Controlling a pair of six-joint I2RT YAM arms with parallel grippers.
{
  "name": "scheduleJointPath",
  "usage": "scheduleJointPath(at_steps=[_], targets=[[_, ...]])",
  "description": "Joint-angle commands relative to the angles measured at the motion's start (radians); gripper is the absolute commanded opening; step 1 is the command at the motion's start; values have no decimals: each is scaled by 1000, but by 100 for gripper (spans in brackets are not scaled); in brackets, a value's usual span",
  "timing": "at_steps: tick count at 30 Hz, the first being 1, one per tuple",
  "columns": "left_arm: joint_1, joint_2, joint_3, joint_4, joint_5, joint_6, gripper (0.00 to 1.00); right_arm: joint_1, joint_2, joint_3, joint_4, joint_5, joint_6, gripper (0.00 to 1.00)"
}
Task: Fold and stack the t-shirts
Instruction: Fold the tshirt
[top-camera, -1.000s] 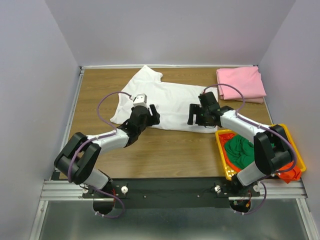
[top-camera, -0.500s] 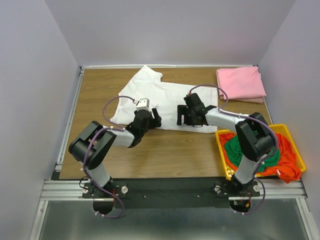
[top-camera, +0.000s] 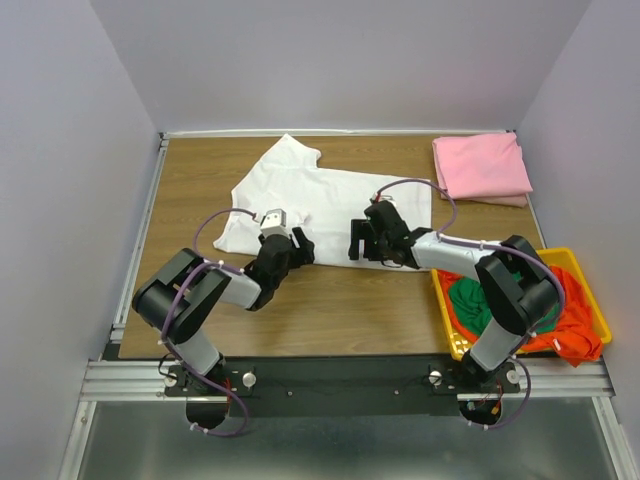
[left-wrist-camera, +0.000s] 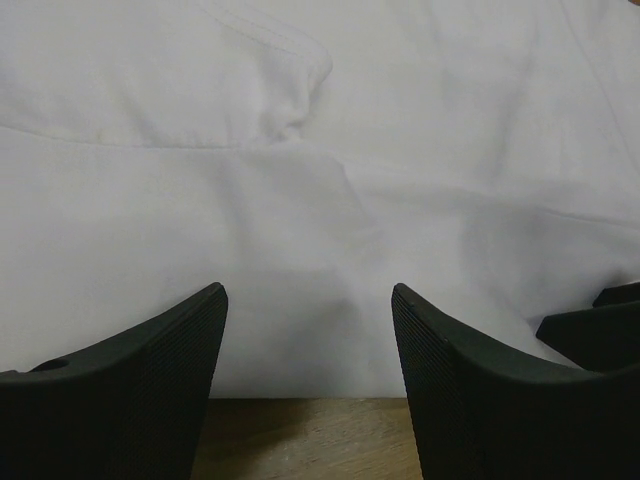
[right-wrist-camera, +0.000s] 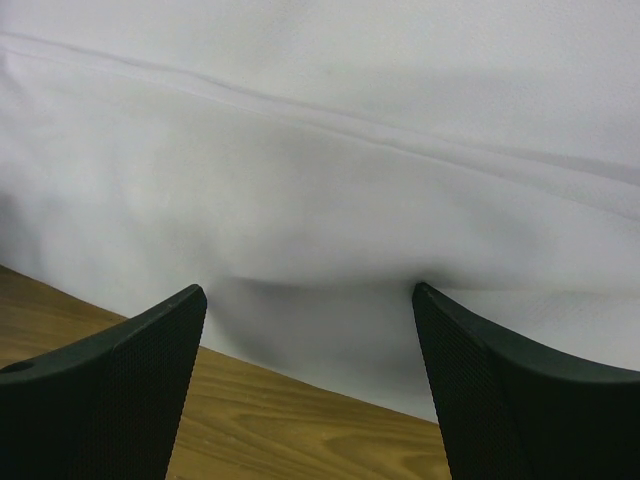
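A white t-shirt (top-camera: 330, 200) lies spread on the wooden table. It fills the left wrist view (left-wrist-camera: 300, 180) and the right wrist view (right-wrist-camera: 330, 150). My left gripper (top-camera: 300, 247) is open, low at the shirt's near hem on the left, with the hem between its fingertips (left-wrist-camera: 308, 300). My right gripper (top-camera: 358, 240) is open at the near hem further right (right-wrist-camera: 310, 295). A folded pink t-shirt (top-camera: 482, 167) lies at the back right. Green (top-camera: 478, 302) and orange (top-camera: 570, 325) shirts sit in the yellow basket.
The yellow basket (top-camera: 448, 322) stands at the front right, next to my right arm. Grey walls close in the table on three sides. Bare wood (top-camera: 340, 310) shows along the front and at the left (top-camera: 190, 190).
Both grippers have moved toward me and lower, down to the shirt's near hem. The shirt's left part has shifted and bunched a little.
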Motion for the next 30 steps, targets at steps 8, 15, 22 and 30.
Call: scheduleJointPath(at_steps=[8, 15, 22, 30], targets=[[-51, -54, -146, -133, -99, -171, 75, 86, -58, -149, -99, -16, 100, 91], [-94, -155, -144, -216, -136, -188, 75, 94, -155, -149, -127, 22, 123, 90], [-128, -349, -63, -400, -210, -155, 76, 94, -293, -102, -233, 132, 111, 92], [-128, -292, 54, -403, -170, -46, 77, 78, -195, -68, -265, 227, 110, 94]])
